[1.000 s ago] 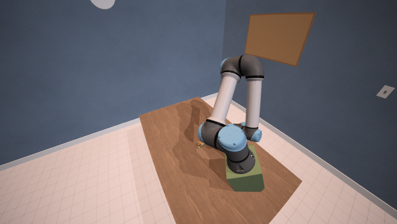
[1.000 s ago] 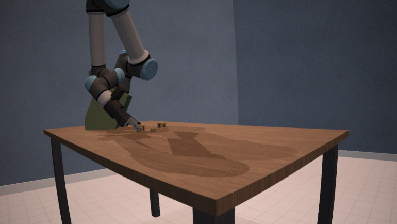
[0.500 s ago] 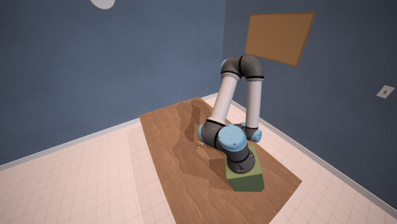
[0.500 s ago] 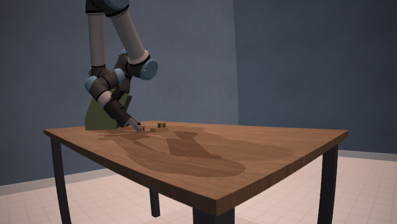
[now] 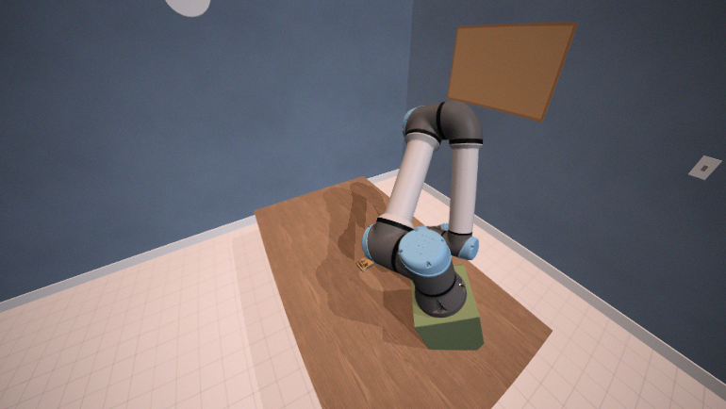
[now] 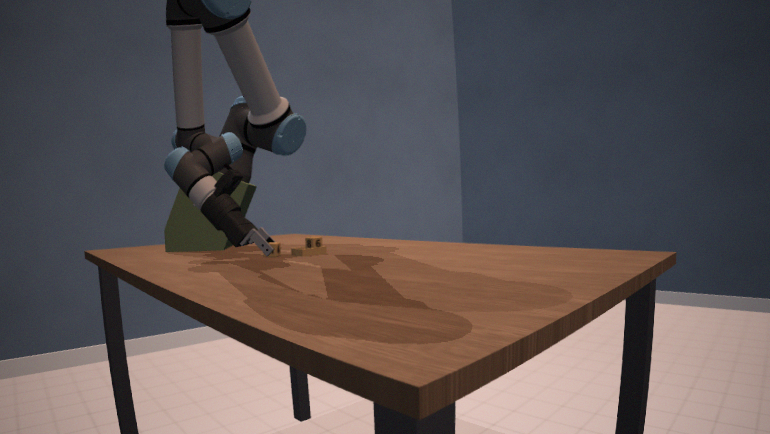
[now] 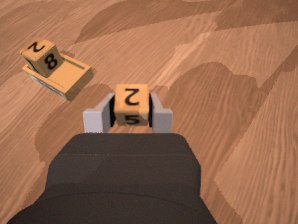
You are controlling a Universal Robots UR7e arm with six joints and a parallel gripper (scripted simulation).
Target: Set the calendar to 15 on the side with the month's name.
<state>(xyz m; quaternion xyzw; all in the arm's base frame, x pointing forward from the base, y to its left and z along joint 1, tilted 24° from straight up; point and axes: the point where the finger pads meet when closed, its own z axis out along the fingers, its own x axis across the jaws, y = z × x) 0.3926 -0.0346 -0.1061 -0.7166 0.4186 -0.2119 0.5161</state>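
Note:
My gripper point(image 7: 132, 104) is shut on an orange digit cube point(image 7: 132, 104), with one grey finger on each side. The cube shows a 2 on top and a 5 on the face toward me. In the exterior view the tilted gripper point(image 6: 263, 243) holds this cube point(image 6: 275, 248) low, at or just above the table top. I cannot tell if it touches. The flat orange tray point(image 7: 61, 76) lies on the table to the left and farther away. The second cube point(image 7: 43, 58) stands on the tray's left part and shows an 8. The tray also shows in the exterior view point(image 6: 308, 250).
The arm's green base block point(image 6: 200, 223) stands behind the gripper at the table's back edge. In the top view the arm hides the held cube. The wooden table has edges all round.

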